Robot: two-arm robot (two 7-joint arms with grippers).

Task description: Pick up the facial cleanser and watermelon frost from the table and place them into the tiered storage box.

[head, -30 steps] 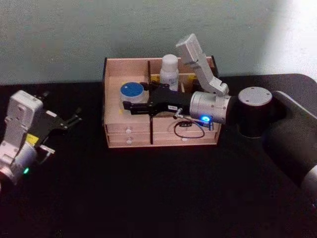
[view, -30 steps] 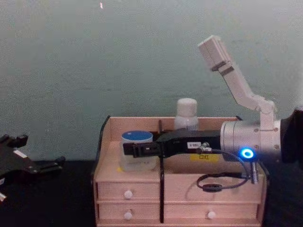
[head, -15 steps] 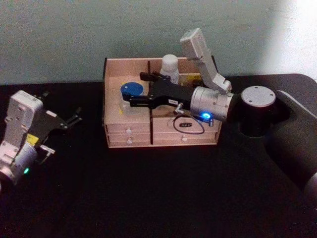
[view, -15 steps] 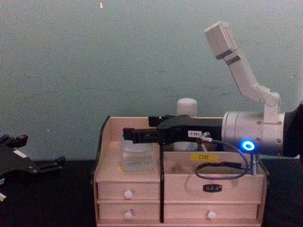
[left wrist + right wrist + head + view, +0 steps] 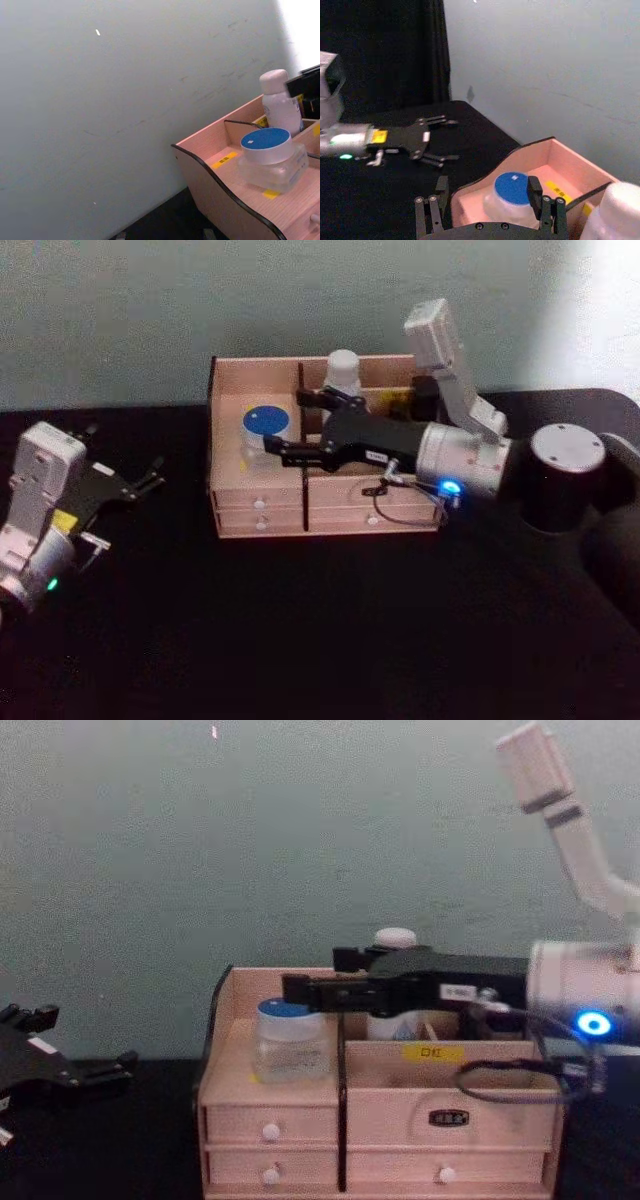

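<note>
right pincer (image 5: 283,423) pulled back – open | watermelon frost (image 5: 266,432) – blue lid

The right arm reaches in from the right edge of the head view toward the upper middle, its silver wrist showing a blue light and a white camera bracket standing up above it. The right gripper (image 5: 290,423) lies roughly level, pointing left, with its black fingers (image 5: 310,990) spread apart and nothing between them. The left gripper (image 5: 155,477) sits at the left edge of the head view, pointing right, its fingers parted.
</note>
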